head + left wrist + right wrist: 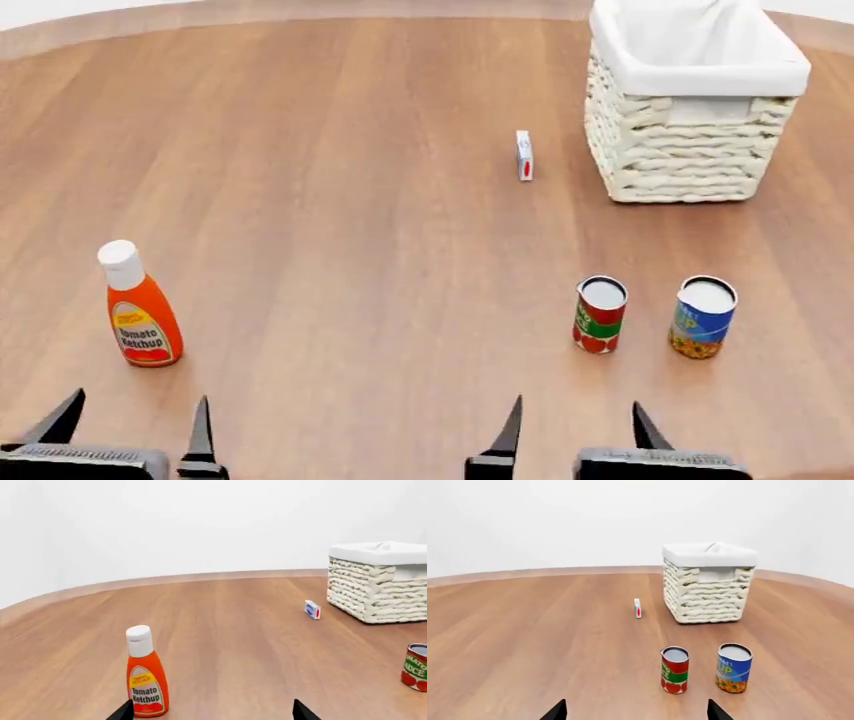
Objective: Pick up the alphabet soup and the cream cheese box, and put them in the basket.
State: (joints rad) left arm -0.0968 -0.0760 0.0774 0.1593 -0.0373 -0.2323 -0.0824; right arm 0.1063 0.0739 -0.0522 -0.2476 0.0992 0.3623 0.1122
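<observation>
Head view: both grippers, left [131,425] and right [577,428], are being held wide, empty. Soup [702,317] risks being confused with sauce can [599,314] just beside it.

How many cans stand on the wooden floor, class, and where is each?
2. The red tomato sauce can stands ahead of the right end effector; the blue alphabet soup can is beside it, farther right. None seems hidden.

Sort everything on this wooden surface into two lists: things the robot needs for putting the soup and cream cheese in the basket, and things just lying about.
Needed for the job:
alphabet soup can, blue and yellow
cream cheese box, standing on edge beside the basket
basket

Just lying about:
ketchup bottle
tomato sauce can, red and green
</observation>
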